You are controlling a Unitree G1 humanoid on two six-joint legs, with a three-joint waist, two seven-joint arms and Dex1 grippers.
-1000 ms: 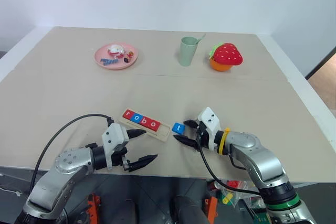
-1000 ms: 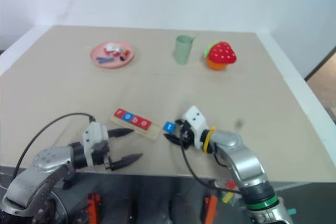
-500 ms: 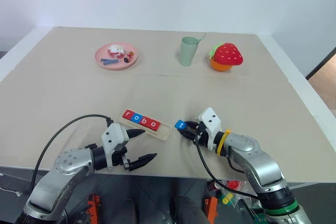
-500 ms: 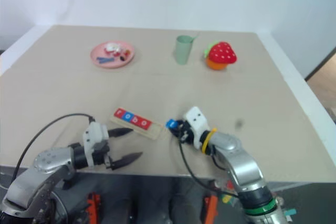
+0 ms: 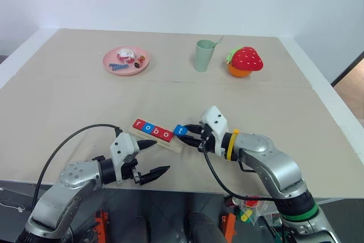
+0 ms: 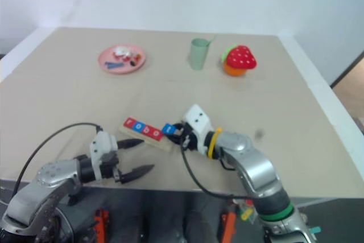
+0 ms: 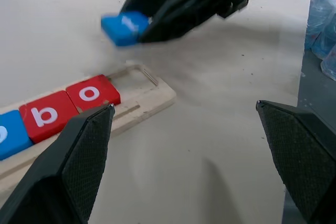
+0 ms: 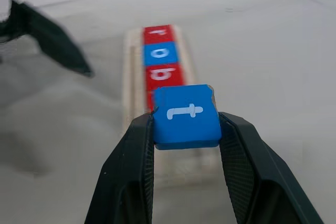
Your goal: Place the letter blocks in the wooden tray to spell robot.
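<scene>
Your right end effector [image 5: 190, 135] pinches the blue t block [image 8: 186, 115] just above the wooden tray [image 7: 152, 98]'s empty right slot; left end effector [image 5: 149, 157] hangs wide. Release tilted, and it could straddle the rim.

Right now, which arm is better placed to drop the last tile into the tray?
The right. Its pincer already grips the blue t tile just above the wooden tray's empty end slot. The left pincer hangs open and empty beside the tray.
</scene>
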